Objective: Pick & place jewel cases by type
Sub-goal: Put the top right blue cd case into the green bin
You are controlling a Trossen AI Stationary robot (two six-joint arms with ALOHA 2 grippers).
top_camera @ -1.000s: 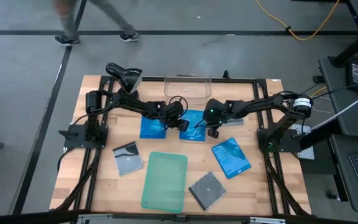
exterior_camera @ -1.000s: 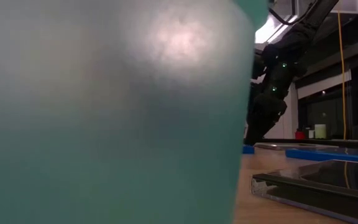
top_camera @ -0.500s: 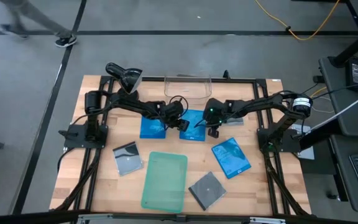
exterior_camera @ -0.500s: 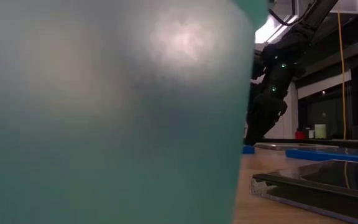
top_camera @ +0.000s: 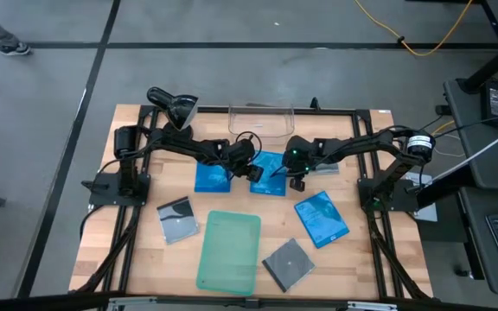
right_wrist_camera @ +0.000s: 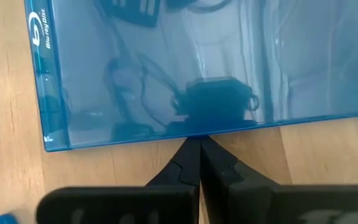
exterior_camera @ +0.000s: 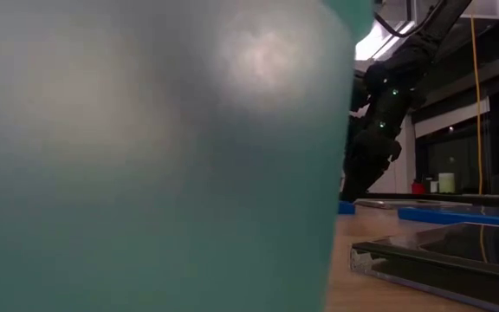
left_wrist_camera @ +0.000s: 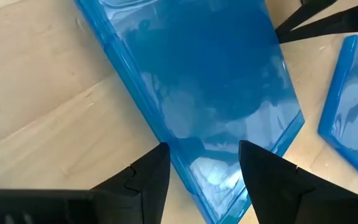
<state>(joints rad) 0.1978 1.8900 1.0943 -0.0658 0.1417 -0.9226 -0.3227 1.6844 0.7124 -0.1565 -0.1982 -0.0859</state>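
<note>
- Now the left gripper (left_wrist_camera: 199, 163) has its fingers spread, one on each side of the edge of a blue case (left_wrist_camera: 191, 87); it is low over the middle blue case (top_camera: 269, 173) near the table centre. The jaws are not closed on it yet, so I judge it is lined up for a grasp (no grip so far).
- Right gripper (right_wrist_camera: 199, 152) has its fingers pressed together, holding nothing; the closed tips touch, or almost touch, the edge of the same blue case from the other side. Probably it works as a stop or pusher, so the case does not slide while the left one takes it.
- Outward: another blue case (top_camera: 213, 175) lies just beside on the left, partly under the left arm; a third blue case (top_camera: 322, 218) lies apart on the right, tilted.
- Two dark cases are in view: one (top_camera: 177, 219) at the front left, one (top_camera: 287, 262) at the front right. A sixth case, a grey one, lies partly under the right arm.
- Containers: the pale green tray (top_camera: 229, 250) lies flat between the two dark cases, w/ nothing on it. The clear bin (top_camera: 261, 120) stands at the far edge of the table (top_camera: 137, 259), and it seems empty.
- So the sorting is hardly begun, I judge; no case is in either container.
</note>
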